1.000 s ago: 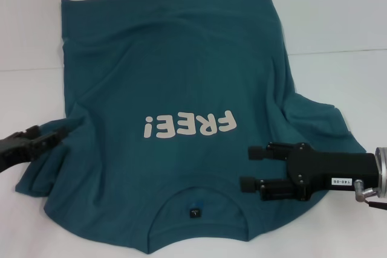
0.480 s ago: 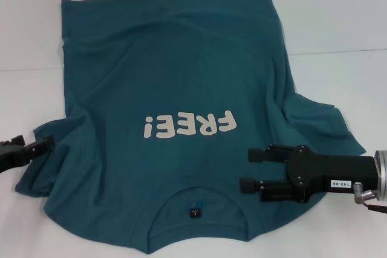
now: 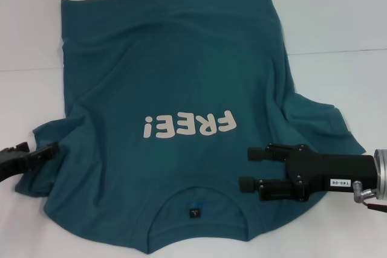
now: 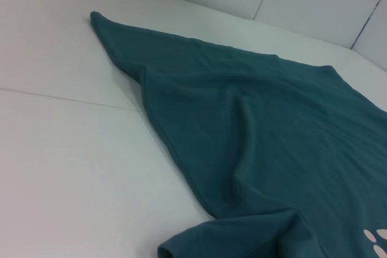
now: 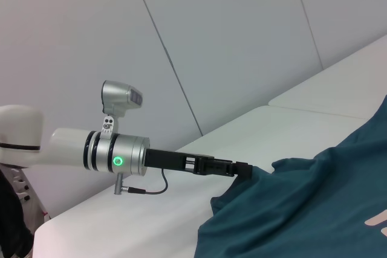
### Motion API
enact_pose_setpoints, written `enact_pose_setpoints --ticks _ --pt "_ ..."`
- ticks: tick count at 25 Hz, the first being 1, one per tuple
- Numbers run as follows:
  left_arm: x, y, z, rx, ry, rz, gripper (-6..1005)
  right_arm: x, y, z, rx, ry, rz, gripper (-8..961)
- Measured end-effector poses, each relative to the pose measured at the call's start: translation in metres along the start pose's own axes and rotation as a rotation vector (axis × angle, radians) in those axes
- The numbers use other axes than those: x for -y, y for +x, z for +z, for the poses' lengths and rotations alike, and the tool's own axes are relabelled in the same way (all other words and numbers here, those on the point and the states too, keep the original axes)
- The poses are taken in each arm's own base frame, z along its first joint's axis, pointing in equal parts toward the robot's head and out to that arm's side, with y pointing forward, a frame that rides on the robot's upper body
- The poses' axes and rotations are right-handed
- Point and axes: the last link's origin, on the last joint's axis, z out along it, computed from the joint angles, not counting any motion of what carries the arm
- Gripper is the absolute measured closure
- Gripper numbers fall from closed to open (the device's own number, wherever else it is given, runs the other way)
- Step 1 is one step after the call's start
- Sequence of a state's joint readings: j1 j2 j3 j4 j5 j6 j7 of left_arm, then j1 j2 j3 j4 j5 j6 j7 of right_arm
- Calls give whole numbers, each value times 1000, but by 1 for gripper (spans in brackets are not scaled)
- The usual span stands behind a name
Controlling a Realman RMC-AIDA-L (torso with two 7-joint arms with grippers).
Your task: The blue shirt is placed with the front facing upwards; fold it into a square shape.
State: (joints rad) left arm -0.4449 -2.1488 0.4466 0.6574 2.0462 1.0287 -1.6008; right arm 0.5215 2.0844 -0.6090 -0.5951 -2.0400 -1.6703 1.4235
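Observation:
The blue shirt (image 3: 175, 77) lies spread on the white table, front up. Its white "FREE!" lettering (image 3: 188, 126) and its round neck with a dark tag (image 3: 194, 212) are toward me. My left gripper (image 3: 53, 149) is low at the edge of the shirt's left sleeve. In the right wrist view it (image 5: 243, 169) touches the sleeve's edge. My right gripper (image 3: 251, 168) is open and empty, hovering over the shirt's right shoulder beside the neck. The left wrist view shows only the shirt's side and far hem corner (image 4: 272, 137).
The white table (image 3: 338, 22) has a seam line across it (image 3: 338, 51). Bare surface lies to the left, right and behind the shirt. A grey panelled wall (image 5: 230, 40) stands beyond the table.
My left gripper has shifted a little toward me along the left sleeve's edge. The right gripper and the shirt have hardly moved.

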Motion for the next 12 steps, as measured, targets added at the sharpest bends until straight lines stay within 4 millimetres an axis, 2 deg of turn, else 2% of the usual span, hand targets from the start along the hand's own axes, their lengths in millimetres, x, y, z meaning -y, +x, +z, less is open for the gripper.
enact_pose_setpoints --ticks 12 --pt "-1 -1 1 5 5 -2 255 0 1 -1 0 2 3 39"
